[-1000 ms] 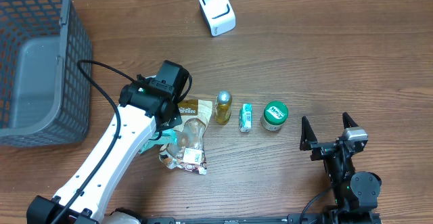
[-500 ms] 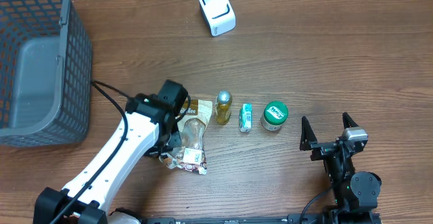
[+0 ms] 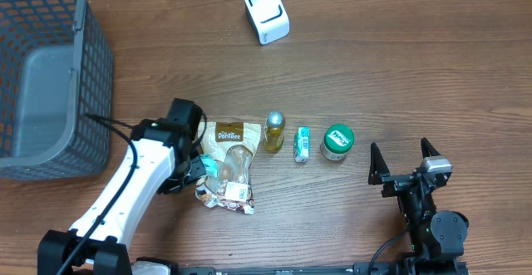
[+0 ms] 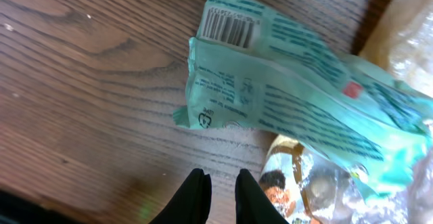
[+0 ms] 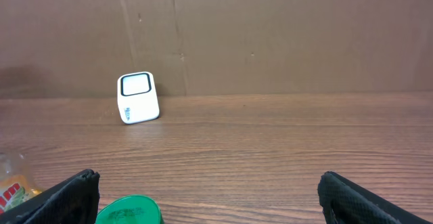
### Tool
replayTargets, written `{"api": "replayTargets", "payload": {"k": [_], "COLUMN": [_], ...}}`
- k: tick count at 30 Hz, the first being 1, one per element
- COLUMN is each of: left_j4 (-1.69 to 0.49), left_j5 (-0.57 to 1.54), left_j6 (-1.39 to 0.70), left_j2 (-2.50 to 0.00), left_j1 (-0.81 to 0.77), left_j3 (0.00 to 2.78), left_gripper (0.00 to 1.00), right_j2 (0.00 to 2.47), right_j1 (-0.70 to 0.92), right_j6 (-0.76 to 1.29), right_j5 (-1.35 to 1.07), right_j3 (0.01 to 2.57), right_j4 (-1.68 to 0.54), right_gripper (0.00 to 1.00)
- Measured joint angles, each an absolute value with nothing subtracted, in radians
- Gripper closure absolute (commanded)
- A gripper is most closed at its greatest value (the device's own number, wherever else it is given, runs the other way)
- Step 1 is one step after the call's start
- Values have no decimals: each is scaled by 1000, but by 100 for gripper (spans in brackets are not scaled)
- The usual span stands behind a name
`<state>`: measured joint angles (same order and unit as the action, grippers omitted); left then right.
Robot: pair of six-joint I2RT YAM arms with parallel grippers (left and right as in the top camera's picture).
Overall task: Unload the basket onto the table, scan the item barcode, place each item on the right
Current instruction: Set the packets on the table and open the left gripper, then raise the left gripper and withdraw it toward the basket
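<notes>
While the left gripper hangs nearly shut and empty, the teal packet lies just ahead of it, stretched crosswise, barcode up; the wide-open right gripper is well apart.

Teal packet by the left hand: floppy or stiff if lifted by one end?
Likely floppy: the teal packet is thin, creased film, so it would probably sag. Probably light, since it lies fairly flat. Glossy surface may slip; the barcode end could buckle.

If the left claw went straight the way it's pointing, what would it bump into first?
Probably the mint-green packet lying right ahead of the left claw, though the claw's height is hard to judge.
</notes>
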<state>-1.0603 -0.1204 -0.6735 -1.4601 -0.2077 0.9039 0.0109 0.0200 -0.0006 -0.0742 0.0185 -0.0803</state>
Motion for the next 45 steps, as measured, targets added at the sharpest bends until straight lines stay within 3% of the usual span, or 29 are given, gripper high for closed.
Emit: {"api": "replayTargets", "payload": {"k": [11, 19, 29, 35, 45], "left_j4": [-958, -870, -768, -709, -975], "left_j5": [-86, -111, -221, -236, -237], "left_j6": [-673, -672, -669, -589, -519], "left_j2": [-1460, -1460, -1460, -1460, -1461], "left_j1": [-196, -196, -142, -135, -115], "left_j3": [872, 837, 833, 836, 1209], "left_gripper": [86, 81, 83, 73, 59], "right_j2": [11, 11, 11, 11, 11], "right_j1": [20, 20, 20, 20, 20], "right_j6": [0, -1, -1, -1, -1], "right_j5": [-74, -74, -74, -75, -74], "right_j3": [19, 19, 19, 19, 19], "right_j4": [-80, -81, -80, -80, -81], "right_gripper": [0, 0, 0, 0, 0]}}
